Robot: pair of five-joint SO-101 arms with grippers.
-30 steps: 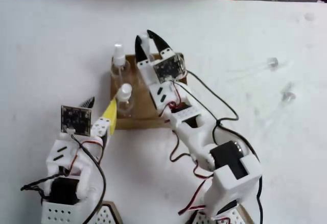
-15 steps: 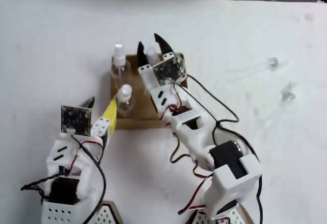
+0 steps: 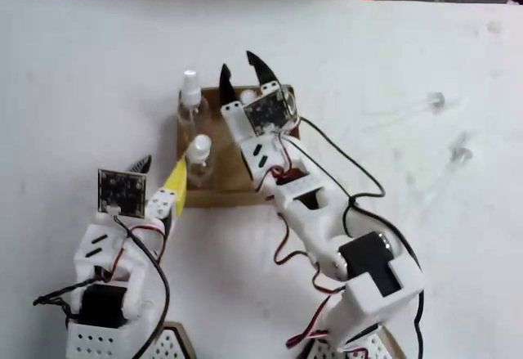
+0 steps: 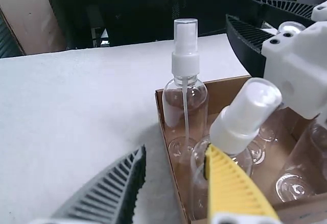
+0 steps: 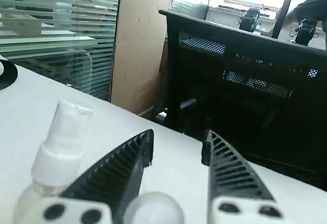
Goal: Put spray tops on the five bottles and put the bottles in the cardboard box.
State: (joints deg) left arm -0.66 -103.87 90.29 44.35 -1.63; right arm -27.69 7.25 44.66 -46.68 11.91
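- White desk [image 3: 98, 65] is carrying the whole job, with dark office furniture [image 5: 245, 81] standing behind it, and the cardboard box [image 3: 225, 186] is lying near its middle.
- Your right gripper [image 3: 237, 61] is hovering over the box's far side with its fingers spread apart and holding nothing. A round-capped bottle [image 3: 246, 96] is standing upright directly below it, its cap showing between the two fingers in the right wrist view.
- That is the relation you are working with: the bottle's long axis is running vertically, straight under the gap. I judge that any grasp is calling for a plain descent, not a sideways reach, and that the right arm is the nearer one.
- Your left gripper [image 3: 163, 163] is sitting outside the box's near left corner, fingers also apart and empty. Its yellow finger is lying just beside the front bottle [image 3: 198, 156], whose spray top is leaning.
- The rear bottle [image 3: 190, 101] is standing upright in the far left corner with its spray top on.
- Two small clear items [image 3: 435, 100] are lying well apart to the right — too small for you to identify.
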